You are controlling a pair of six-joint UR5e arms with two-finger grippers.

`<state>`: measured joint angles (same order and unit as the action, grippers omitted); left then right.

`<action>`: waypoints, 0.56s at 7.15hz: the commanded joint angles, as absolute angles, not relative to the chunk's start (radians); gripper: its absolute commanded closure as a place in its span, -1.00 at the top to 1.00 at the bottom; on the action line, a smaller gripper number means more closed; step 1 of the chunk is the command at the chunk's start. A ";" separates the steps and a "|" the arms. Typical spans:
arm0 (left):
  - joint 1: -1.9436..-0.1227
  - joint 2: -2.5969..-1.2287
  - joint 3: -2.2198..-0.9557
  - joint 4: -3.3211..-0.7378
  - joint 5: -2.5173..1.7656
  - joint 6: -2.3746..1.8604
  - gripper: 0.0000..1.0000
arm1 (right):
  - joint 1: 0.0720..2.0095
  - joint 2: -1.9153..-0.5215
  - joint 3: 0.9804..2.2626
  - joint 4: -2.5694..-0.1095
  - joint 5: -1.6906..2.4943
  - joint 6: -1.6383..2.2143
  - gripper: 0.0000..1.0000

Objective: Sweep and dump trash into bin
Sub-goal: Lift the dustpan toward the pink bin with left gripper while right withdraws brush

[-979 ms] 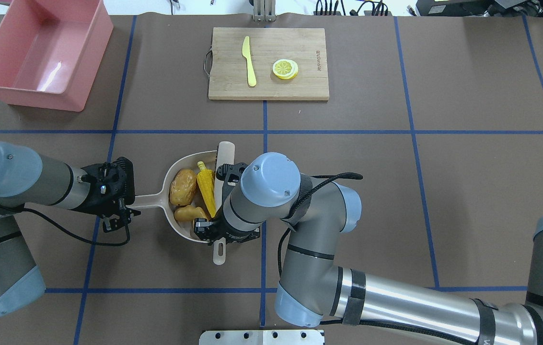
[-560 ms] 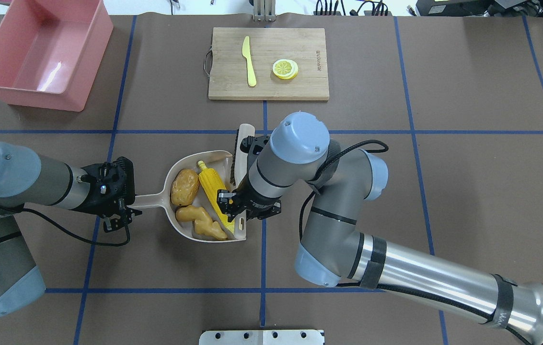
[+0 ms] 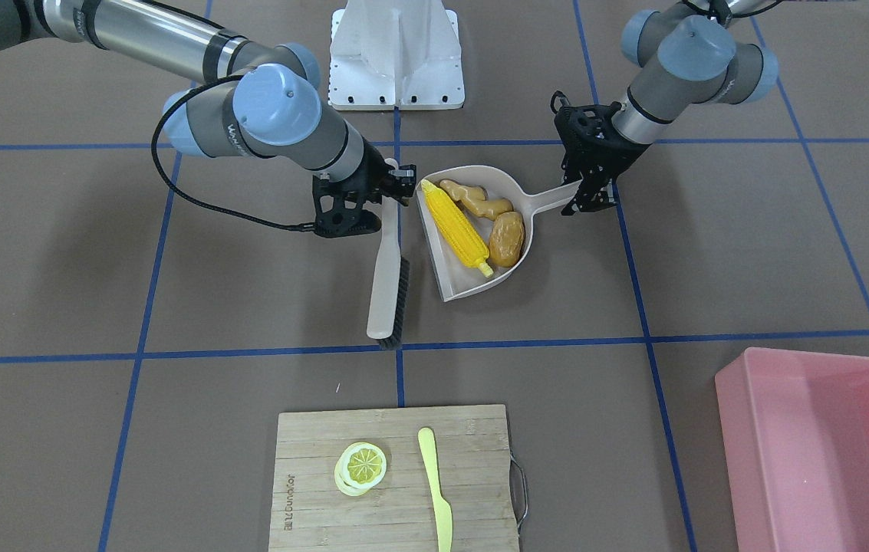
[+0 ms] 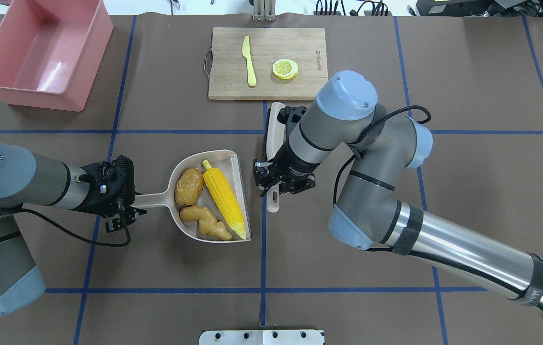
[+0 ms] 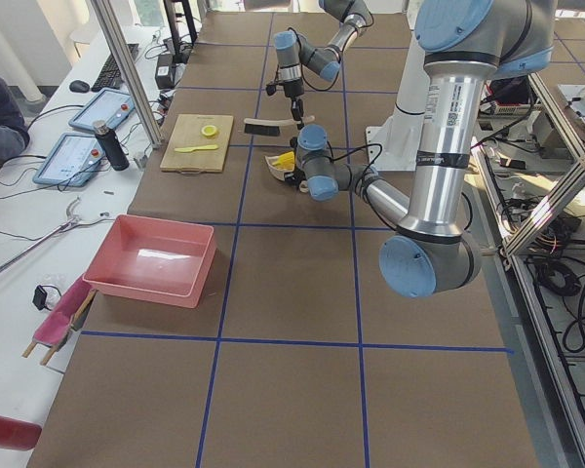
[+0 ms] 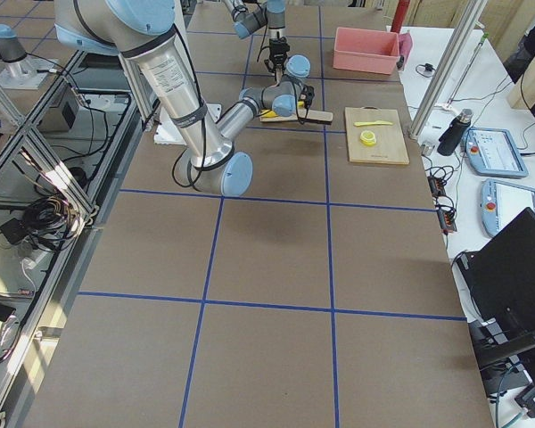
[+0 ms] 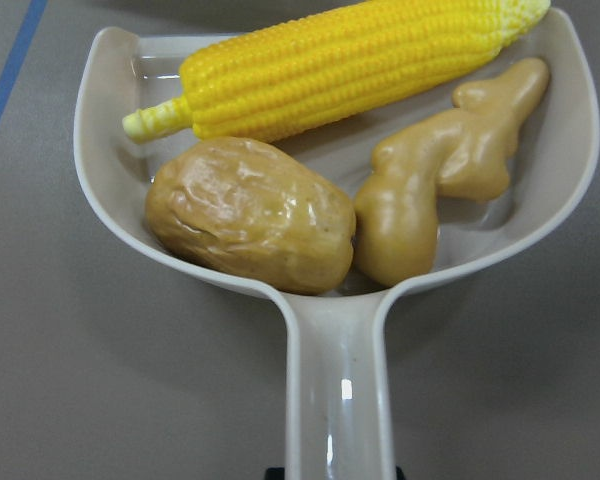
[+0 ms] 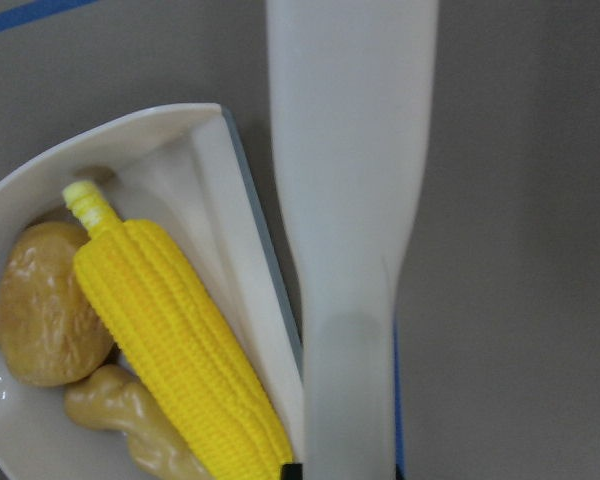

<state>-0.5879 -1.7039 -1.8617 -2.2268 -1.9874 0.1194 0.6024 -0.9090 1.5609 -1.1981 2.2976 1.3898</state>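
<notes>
Sweep stage looks complete, dump not yet begun. All three trash items lie inside the dustpan (image 4: pixel 154 200): corn cob (image 4: pixel 223 206) along the straight open lip, potato (image 4: pixel 189 186) at the back near the handle root, ginger root (image 4: pixel 204 223) beside the potato and touching it in the left wrist view. Left gripper (image 4: pixel 132 207) is pinched onto the dustpan handle, with the handle running straight back into the claw, so the pan can be carried level. Right gripper (image 4: pixel 273 184) is clamped on the handle of the brush (image 3: pixel 386 284), held just beside the pan's mouth with the dark bristles facing it (whether the bristles touch the table I cannot tell). The brush stands apart from the lip, probably so the left arm has free room to lift. Bin (image 4: pixel 31 98) sits at the far left corner, well apart from the pan, on the left arm's side, which suits a one-arm carry. Risk as I judge it: the corn cob lies right at the open edge and could roll out if the pan tips forward. Cutting board (image 4: pixel 295 88) with knife (image 4: pixel 249 61) and lemon slice (image 4: pixel 285 68) is not involved.
</notes>
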 commanded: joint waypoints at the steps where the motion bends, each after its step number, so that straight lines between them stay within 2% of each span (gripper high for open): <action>1: -0.589 -1.703 -1.861 -2.288 -2.000 0.083 -1.00 | 0.675 -1.045 1.749 -1.419 2.313 1.254 -1.00; 2: -0.591 -1.701 -1.861 -2.343 -2.005 0.030 -1.00 | 0.710 -1.125 1.843 -1.521 2.300 1.176 -1.00; 4: -0.671 -1.686 -1.880 -2.408 -2.054 -0.015 -1.00 | 0.780 -1.285 1.945 -1.588 2.278 1.059 -1.00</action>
